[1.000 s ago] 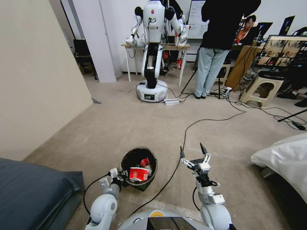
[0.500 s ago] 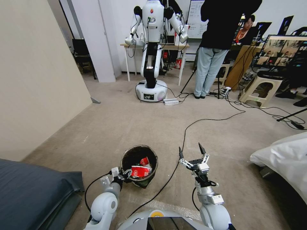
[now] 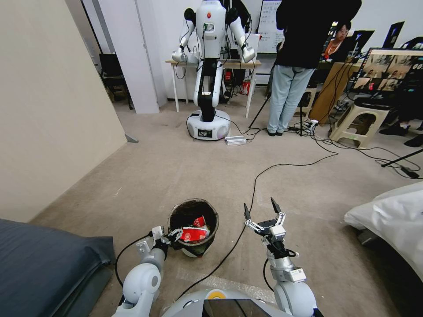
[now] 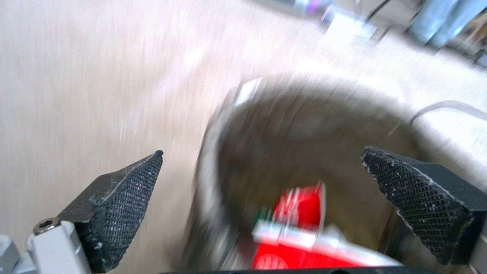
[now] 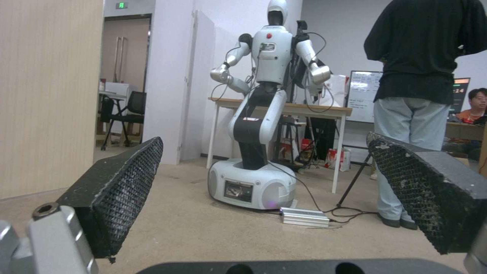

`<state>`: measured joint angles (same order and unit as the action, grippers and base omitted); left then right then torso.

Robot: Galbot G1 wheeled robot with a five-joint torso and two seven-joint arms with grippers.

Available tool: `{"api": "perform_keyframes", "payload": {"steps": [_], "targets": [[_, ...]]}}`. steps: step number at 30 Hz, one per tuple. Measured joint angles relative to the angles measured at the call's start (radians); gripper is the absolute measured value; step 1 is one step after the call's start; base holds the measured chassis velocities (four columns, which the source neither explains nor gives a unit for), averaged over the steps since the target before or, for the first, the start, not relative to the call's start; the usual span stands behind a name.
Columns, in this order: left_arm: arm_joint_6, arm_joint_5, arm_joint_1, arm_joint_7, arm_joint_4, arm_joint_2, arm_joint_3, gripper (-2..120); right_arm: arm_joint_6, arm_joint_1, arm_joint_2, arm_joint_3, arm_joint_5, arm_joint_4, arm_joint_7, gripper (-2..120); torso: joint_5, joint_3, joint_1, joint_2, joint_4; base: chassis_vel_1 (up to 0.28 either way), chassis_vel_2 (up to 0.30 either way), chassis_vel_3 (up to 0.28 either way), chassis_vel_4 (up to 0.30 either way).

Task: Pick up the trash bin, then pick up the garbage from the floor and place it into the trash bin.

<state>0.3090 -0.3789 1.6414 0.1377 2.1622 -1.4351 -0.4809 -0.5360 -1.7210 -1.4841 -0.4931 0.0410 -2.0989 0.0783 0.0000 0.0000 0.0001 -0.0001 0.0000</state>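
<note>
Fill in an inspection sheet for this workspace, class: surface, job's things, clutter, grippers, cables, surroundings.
Surface: beige carpet floor.
Job's things: trash bin with black liner, upright on the floor; red-and-white wrappers inside.
Clutter: nothing seen loose on the floor near the bin.
Grippers: left gripper open at the bin's near rim; right gripper open, holding nothing, beside the bin.
Cables: black cable runs between bin and right gripper.
Surroundings: second white robot, standing person, stool, dark cushion.

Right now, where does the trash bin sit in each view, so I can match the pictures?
Head view: the trash bin stands low, centre-left, by the left gripper.
Left wrist view: its dark mouth lies between the open fingers.
Right wrist view: not in it.
Shared landmark: the red-and-white wrapper inside.
</note>
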Motion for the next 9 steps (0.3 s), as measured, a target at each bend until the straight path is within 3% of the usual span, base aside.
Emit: {"api": "perform_keyframes", "payload": {"steps": [2,5,7,9], "targets": [[-0.054,0.118,0.02,-0.052,0.028,-0.001,0.002,100,0.0,0.001,-0.002,0.0,0.0,0.0,-0.005,100,0.0001,0.0,0.0,0.0,0.0,0.0,0.0,0.0,0.0],[-0.083,0.187,0.037,-0.074,0.051,-0.001,0.005,100,0.0,0.001,-0.005,-0.001,-0.001,0.001,-0.009,100,0.0,0.0,0.0,0.0,0.0001,0.0,0.0,0.0,0.0],[-0.155,0.304,0.053,-0.103,0.065,-0.005,0.004,100,0.0,0.001,-0.01,0.0,-0.001,0.001,-0.018,100,0.0001,0.0,0.0,0.0,0.0,0.0,0.0,0.0,0.0],[-0.194,0.346,0.06,-0.115,0.065,-0.006,0.002,100,0.001,0.001,-0.012,0.001,-0.001,0.001,-0.022,100,0.0,0.0,0.0,0.0,0.0001,0.0,0.0,0.0,0.0]]}}
